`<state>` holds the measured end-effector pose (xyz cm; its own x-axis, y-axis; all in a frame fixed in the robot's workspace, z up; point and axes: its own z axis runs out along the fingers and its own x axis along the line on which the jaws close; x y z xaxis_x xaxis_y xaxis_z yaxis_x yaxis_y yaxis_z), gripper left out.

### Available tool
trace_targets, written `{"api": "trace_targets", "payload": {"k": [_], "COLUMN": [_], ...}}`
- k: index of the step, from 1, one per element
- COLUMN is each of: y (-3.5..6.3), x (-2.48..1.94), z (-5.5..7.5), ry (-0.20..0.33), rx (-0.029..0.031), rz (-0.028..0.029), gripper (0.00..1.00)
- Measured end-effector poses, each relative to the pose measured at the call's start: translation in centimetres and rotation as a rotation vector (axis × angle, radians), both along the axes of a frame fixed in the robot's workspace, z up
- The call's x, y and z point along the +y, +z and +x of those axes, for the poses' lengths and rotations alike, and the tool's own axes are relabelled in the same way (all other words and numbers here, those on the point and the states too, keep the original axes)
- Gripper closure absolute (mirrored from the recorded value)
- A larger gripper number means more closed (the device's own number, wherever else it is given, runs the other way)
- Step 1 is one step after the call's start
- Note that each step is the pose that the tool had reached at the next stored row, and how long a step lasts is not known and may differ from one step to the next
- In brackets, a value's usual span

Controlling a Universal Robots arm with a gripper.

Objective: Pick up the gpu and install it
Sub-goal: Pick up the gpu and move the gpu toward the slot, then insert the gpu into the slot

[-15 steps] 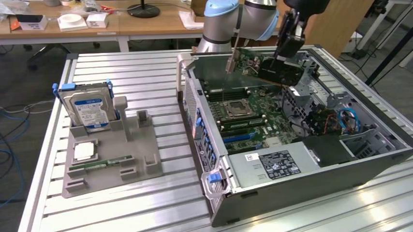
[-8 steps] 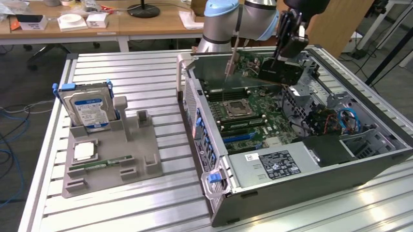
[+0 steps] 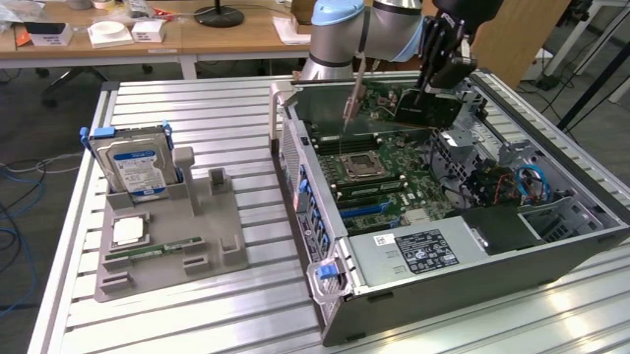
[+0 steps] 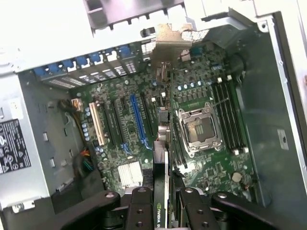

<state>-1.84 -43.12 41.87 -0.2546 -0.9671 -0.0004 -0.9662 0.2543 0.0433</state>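
The gpu (image 3: 421, 109), a thin dark circuit card with a silvery end bracket, is hanging clamped in the claw (image 4: 163, 207) above the green motherboard (image 4: 120, 120) inside the open grey computer case (image 3: 414, 313). It looks picked up but not yet seated.

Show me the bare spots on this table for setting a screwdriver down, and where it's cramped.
Bare slats lie between the grey holder and the computer case, and beyond the hard drive toward the far edge of the table. Crowded: inside the case, where the hand holds the gpu over the motherboard.
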Motion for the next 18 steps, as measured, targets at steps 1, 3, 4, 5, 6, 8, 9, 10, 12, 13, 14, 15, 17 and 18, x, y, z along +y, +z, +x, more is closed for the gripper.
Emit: {"api": "trace_targets", "payload": {"k": [1,3,4,5,6,8,9,10,12,13,14,15,17,18], "y": [0.0,-0.01,0.0,0.0,0.0,0.0,0.0,0.0,0.0,0.0,0.0,0.0,-0.01,-0.01], "x": [0.0,0.0,0.0,0.0,0.0,0.0,0.0,0.0,0.0,0.0,0.0,0.0,0.01,0.01], "z": [0.0,0.0,0.0,0.0,0.0,0.0,0.0,0.0,0.0,0.0,0.0,0.0,0.0,0.0], "ry": [0.011,0.016,0.016,0.016,0.016,0.017,0.017,0.017,0.017,0.017,0.017,0.017,0.023,0.035], "rx": [0.0,0.0,0.0,0.0,0.0,0.0,0.0,0.0,0.0,0.0,0.0,0.0,0.0,0.0], "rz": [0.0001,0.0001,0.0001,0.0,0.0,0.0,0.0,0.0,0.0,0.0,0.0,0.0,0.0001,0.0001], "gripper": [0.74,0.74,0.74,0.74,0.74,0.74,0.74,0.74,0.74,0.74,0.74,0.74,0.74,0.74]}}
